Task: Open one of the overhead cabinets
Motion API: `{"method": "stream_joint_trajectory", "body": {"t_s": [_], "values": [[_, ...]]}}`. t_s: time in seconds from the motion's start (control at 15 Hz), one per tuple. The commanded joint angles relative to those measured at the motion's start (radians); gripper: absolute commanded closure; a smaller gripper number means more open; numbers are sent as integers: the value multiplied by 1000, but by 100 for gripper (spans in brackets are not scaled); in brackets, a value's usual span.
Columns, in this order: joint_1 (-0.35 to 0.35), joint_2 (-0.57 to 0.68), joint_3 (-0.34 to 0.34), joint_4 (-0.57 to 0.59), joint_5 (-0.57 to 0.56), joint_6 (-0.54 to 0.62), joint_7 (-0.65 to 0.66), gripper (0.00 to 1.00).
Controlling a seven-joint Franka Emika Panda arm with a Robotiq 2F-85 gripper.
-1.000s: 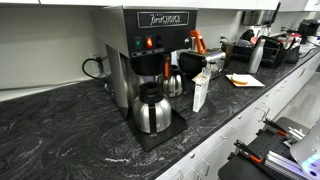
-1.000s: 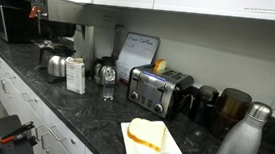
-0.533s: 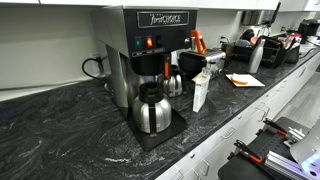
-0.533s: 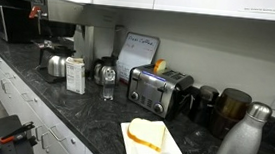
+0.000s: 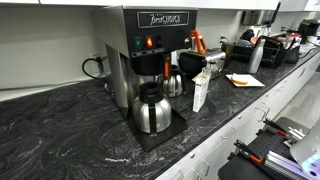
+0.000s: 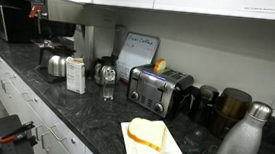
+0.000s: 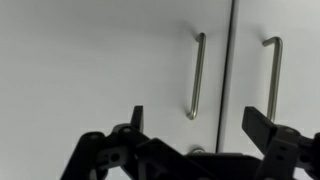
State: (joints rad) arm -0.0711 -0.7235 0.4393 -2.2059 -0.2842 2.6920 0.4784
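Note:
In the wrist view two white overhead cabinet doors fill the frame, both shut, with a dark seam (image 7: pixel 229 70) between them. Each door has a vertical brushed-metal bar handle: one (image 7: pixel 197 76) left of the seam, one (image 7: pixel 273 75) right of it. My gripper (image 7: pixel 196 118) is open and empty, its two black fingers spread wide. The lower end of the handle left of the seam sits between the fingers, a short way off. The cabinet undersides show along the top of both exterior views (image 6: pixel 184 1) (image 5: pixel 60 3). Part of the arm shows at the lower right of exterior view 1.
A dark stone counter (image 5: pixel 70 130) carries a coffee brewer (image 5: pixel 150 50) with a steel carafe (image 5: pixel 151 108), a small carton (image 5: pixel 200 90), a toaster (image 6: pixel 157 90), a plate with bread (image 6: pixel 150 138), a steel bottle (image 6: pixel 242 141) and a microwave (image 6: pixel 7 20).

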Motion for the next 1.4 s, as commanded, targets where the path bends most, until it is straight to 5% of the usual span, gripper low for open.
{"method": "stream_joint_trajectory", "body": {"t_s": [0.0,1.33], "values": [[-5,7,7,-25,47,85,-11,0],[-140,98,101,-29,29,184,-4,0]]}}
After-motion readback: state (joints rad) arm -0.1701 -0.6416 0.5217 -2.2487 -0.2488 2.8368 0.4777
